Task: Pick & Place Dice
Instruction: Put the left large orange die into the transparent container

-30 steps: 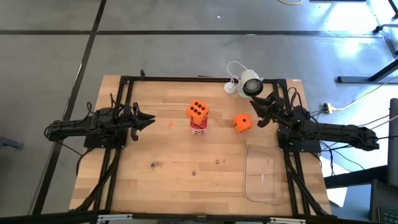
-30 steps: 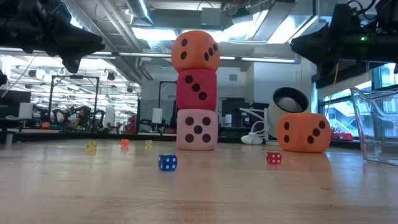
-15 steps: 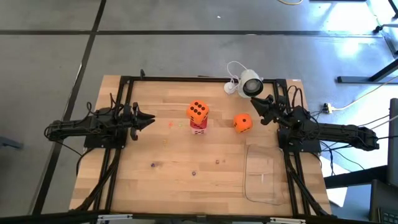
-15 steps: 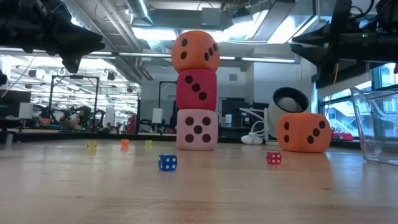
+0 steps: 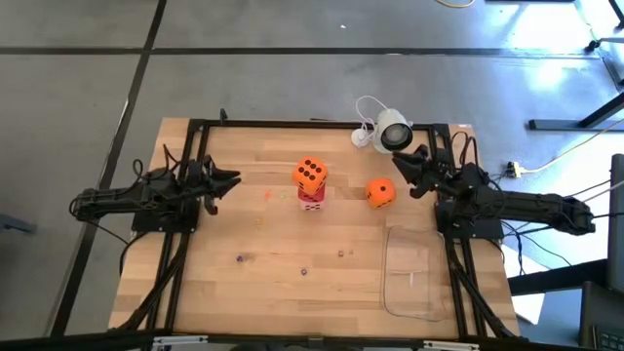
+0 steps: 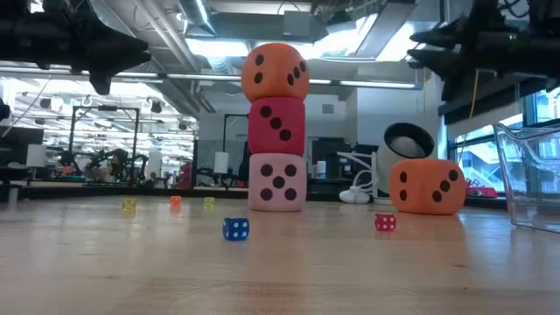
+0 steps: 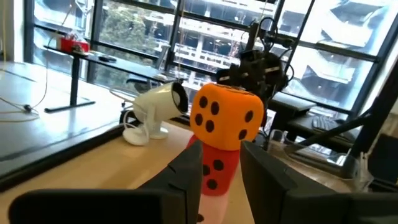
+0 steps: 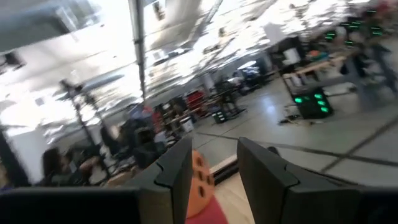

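Note:
Three dice stand stacked mid-table: the orange die [image 6: 275, 72] on the red die [image 6: 276, 125] on the pale pink die [image 6: 277, 182], whose base rests on the wood. From above, the stack's orange top [image 5: 310, 174] hides most of it. The second orange die [image 5: 380, 193] [image 6: 427, 185] sits alone to the stack's right. My left gripper [image 5: 234, 180] [image 7: 221, 180] hovers open, left of the stack, at the level of its top. My right gripper [image 5: 400, 166] [image 8: 214, 171] hovers open, above and to the right of the lone orange die.
A white round camera [image 5: 393, 132] with its cable stands at the far edge. A clear container [image 5: 409, 273] [image 6: 529, 175] sits near the right front corner. Several tiny dice lie around, among them a blue one [image 6: 234, 228] and a red one [image 6: 385, 222].
My right gripper has risen and tilted up a little. My left gripper has risen slightly and swung a little toward the far edge. The dice have stayed where they were.

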Tool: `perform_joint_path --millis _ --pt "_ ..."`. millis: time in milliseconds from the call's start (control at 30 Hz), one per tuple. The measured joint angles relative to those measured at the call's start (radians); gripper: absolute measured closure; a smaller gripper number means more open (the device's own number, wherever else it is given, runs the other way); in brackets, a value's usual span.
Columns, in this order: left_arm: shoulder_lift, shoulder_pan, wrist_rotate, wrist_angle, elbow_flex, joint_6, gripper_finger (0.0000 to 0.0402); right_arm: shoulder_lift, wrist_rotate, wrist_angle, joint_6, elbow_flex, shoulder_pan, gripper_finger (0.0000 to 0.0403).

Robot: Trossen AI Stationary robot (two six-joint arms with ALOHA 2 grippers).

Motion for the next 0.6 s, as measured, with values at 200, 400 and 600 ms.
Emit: perform_joint_path --millis 200,400,600 --pt "0.037 0.000 0.008 0.070 0.001 -0.004 0.0309 0.122 -0.087 -0.014 -0.105 0.113 0.000 0.0273" --pt "0.144 0.001 -0.037 0.109 0.005 -0.015 0.0309 0.293 -0.086 -0.041 -0.272 0.213 0.000 0.0273" --pt "0.268 0.049 -0.082 0.296 0.005 0.053 0.0280 0.465 -0.084 -0.052 -0.320 0.315 0.000 0.0273"
